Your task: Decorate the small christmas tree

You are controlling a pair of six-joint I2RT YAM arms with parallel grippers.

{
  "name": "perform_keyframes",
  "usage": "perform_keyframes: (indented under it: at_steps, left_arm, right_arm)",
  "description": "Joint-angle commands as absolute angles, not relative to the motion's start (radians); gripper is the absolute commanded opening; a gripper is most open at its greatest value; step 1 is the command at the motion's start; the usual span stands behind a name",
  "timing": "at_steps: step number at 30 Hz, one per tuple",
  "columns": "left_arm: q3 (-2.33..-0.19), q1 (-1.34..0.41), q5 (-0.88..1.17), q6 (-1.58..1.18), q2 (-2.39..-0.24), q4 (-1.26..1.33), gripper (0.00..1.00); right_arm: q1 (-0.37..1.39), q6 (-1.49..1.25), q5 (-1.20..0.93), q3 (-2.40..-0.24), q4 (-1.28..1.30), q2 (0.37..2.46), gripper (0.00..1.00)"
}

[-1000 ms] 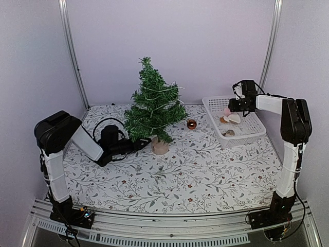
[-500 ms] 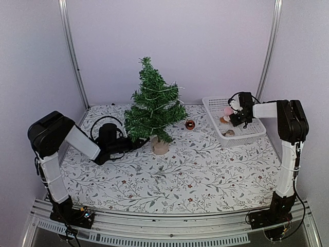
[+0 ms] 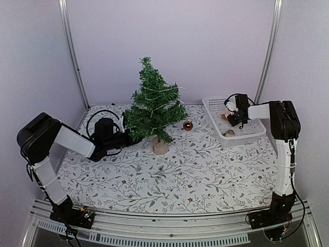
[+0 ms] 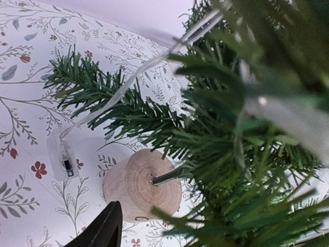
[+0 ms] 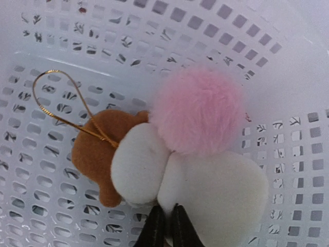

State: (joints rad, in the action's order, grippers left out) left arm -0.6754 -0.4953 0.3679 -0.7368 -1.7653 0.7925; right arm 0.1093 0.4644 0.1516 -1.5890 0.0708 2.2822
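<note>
**Top view:** small dark green bristly christmas tree point(image 3: 153, 105) on pale wooden stump seen upright at table's 11 o'clock. Left gripper point(image 3: 129, 138) buried among lower branches at tree's 8 o'clock.

Right gripper point(image 3: 232, 118) placed inside white perforated plastic basket point(image 3: 257, 135) at 2 o'clock.

**Left wrist:** only one black fingertip point(image 4: 105, 231) shown, so spread cannot be told. Clear light wire point(image 4: 128, 82) draped over branches. If snagged, tree could be tipped.

**Right wrist:** tips seen nearly pressed together against pink-white-brown plush ornament point(image 5: 154, 170); true pinch unconfirmed. Shallow hold could be lost. Gold loop point(image 5: 51, 98) could be caught in basket holes.
</note>
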Motion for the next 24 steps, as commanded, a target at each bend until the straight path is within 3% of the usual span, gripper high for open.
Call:
perform_keyframes:
  at_steps: [1, 11, 24]
  left_arm:
    - [-0.653, -0.485, 0.347, -0.694, -1.704, 0.753, 0.55]
    - [-0.586, -0.483, 0.295, -0.645, -1.555, 0.699, 0.55]
    - [-0.456, -0.477, 0.163, -0.566, -1.222, 0.518, 0.6]
  right_arm:
    - [0.109, 0.454, 0.167, -1.597, 0.098, 2.268, 0.02]
    - [0.11, 0.39, 0.02, -1.479, 0.167, 1.916, 0.0]
    - [0.205, 0.158, -0.345, -1.292, 0.384, 1.531, 0.0]
